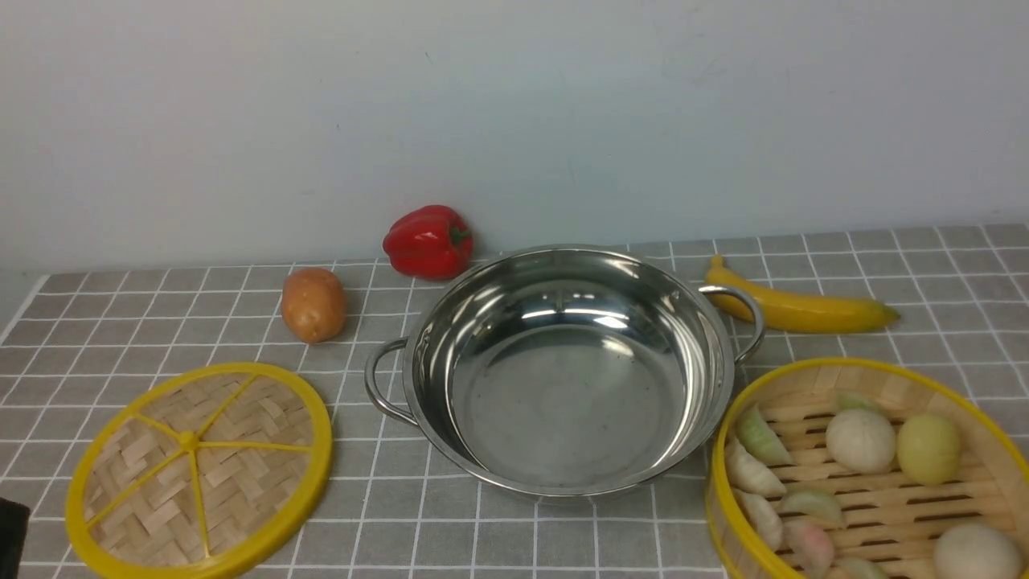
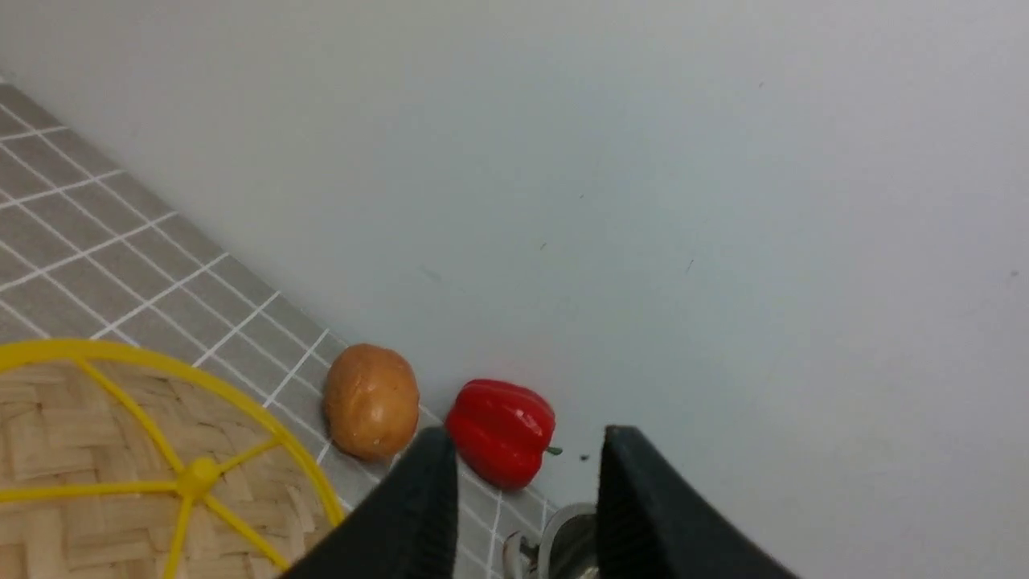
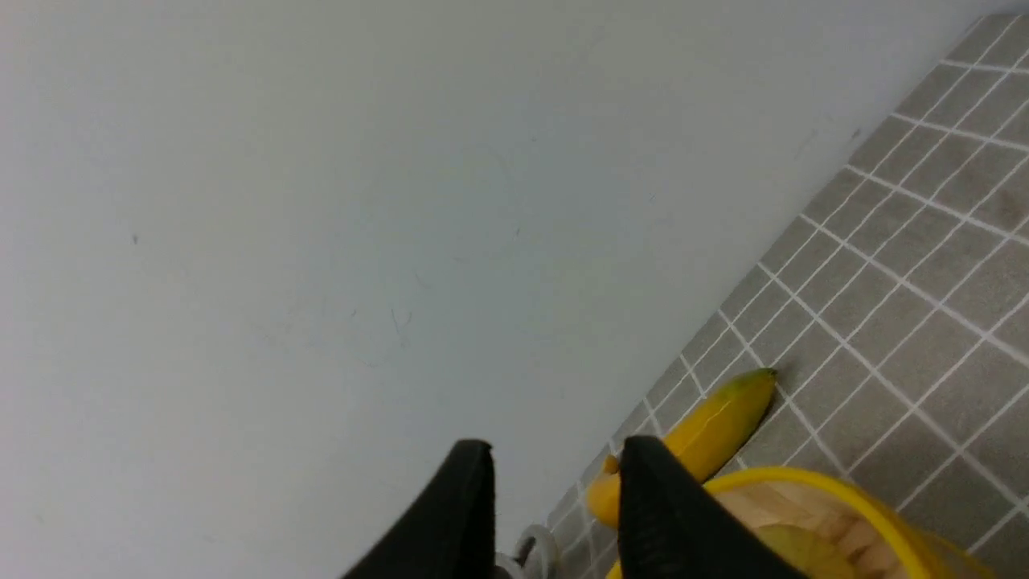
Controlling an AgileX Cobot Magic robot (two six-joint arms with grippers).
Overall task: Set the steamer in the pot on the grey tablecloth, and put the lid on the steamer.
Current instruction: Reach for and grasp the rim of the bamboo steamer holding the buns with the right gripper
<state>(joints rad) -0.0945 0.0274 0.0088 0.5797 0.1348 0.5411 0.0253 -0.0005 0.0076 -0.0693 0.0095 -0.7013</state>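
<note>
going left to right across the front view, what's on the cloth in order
lid → potato → pot → steamer. Left out: red pepper and banana, each lying farther back and overlapping the pot's span.

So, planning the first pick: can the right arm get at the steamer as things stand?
Probably yes. The steamer sits on the robot's right, beside the pot, with nothing over it; the right gripper is open, empty and hangs close by its rim.
</note>
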